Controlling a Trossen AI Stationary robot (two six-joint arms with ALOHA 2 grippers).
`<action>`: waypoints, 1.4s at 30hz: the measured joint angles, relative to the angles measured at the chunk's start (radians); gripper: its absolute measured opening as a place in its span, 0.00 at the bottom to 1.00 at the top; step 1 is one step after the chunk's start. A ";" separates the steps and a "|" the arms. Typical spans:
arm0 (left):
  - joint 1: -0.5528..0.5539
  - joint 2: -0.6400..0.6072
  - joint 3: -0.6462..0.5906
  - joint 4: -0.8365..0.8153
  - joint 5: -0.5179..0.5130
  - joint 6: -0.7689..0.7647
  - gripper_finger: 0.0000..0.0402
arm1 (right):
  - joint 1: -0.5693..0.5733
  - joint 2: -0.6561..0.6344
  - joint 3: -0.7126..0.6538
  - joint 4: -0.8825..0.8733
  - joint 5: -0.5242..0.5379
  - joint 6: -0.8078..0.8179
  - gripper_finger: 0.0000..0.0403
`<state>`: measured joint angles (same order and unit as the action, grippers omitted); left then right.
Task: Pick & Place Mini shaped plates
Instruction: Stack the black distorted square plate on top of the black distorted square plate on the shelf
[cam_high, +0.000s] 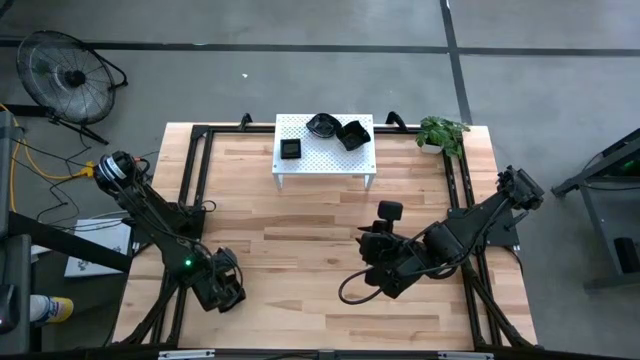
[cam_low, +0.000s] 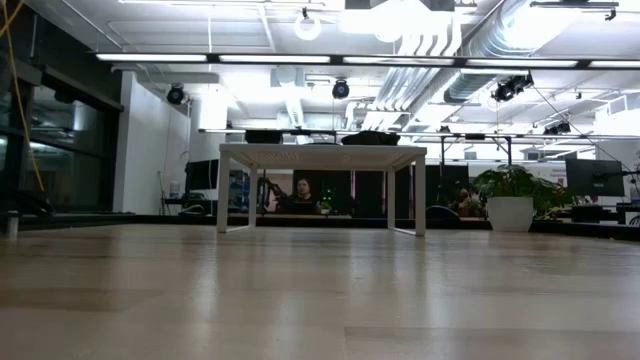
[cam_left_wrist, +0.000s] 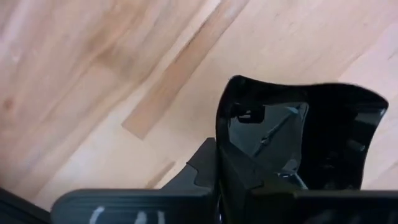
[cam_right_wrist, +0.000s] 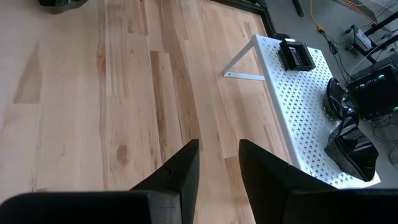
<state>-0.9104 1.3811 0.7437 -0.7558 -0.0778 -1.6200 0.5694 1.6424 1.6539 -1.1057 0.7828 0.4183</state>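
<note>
Sitting at the lower left of the high view, close to the table's (cam_high: 300, 255) left edge and dark frame rail, the left gripper (cam_high: 222, 288) has wide bare wood to its right. In the left wrist view its fingers (cam_left_wrist: 208, 165) are closed on the rim of a glossy black plate (cam_left_wrist: 305, 134), which fills the right side of that frame and runs past its lower edge, so the plate's full outline cannot be made out. The right gripper (cam_right_wrist: 217, 162) hangs over the lower right of the high view, fingers partly apart with nothing between them. Three more black plates sit on the white perforated stand (cam_high: 325, 150) at top centre: a square plate (cam_high: 291, 149) on its left, a wavy-edged plate (cam_high: 322, 125) and an angular plate (cam_high: 352, 134) touching on its right. The low view shows the stand far off and neither gripper.
</note>
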 joint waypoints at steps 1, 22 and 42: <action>0.000 0.000 0.000 -0.003 -0.012 0.012 0.01 | 0.000 0.000 0.000 -0.006 0.004 0.000 0.27; 0.001 0.001 0.109 0.011 -0.994 0.470 0.00 | 0.163 0.003 -0.143 0.095 0.446 0.361 0.27; 0.175 0.001 0.109 0.422 -1.478 1.145 0.00 | 0.092 0.004 -0.739 1.752 0.468 -0.425 0.27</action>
<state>-0.7350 1.3819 0.8524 -0.3338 -1.5560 -0.4747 0.6613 1.6463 0.9146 0.6464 1.2503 -0.0071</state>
